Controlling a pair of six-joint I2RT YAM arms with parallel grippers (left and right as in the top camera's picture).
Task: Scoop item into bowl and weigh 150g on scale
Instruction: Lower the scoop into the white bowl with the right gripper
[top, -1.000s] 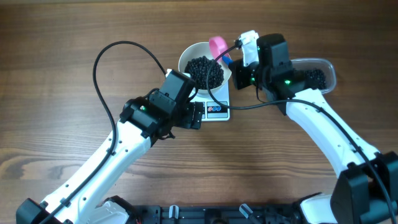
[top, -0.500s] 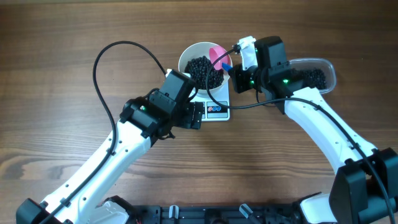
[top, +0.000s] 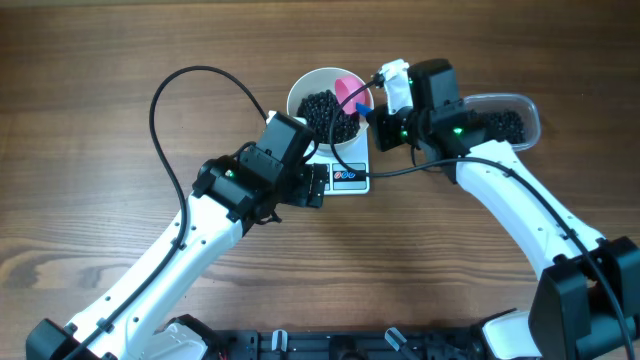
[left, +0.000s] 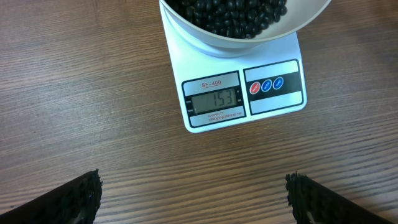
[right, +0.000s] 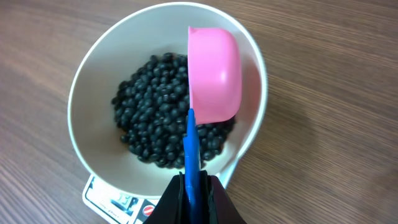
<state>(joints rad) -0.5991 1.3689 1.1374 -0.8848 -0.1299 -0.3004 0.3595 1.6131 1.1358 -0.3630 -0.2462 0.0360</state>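
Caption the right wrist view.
Right tool holds a pink scoop over the white bowl of black beans on the scale.

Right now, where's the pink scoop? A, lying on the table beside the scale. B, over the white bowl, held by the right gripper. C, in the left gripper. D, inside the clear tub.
B: the right gripper is shut on the blue handle of the pink scoop, which hangs over the beans in the bowl.
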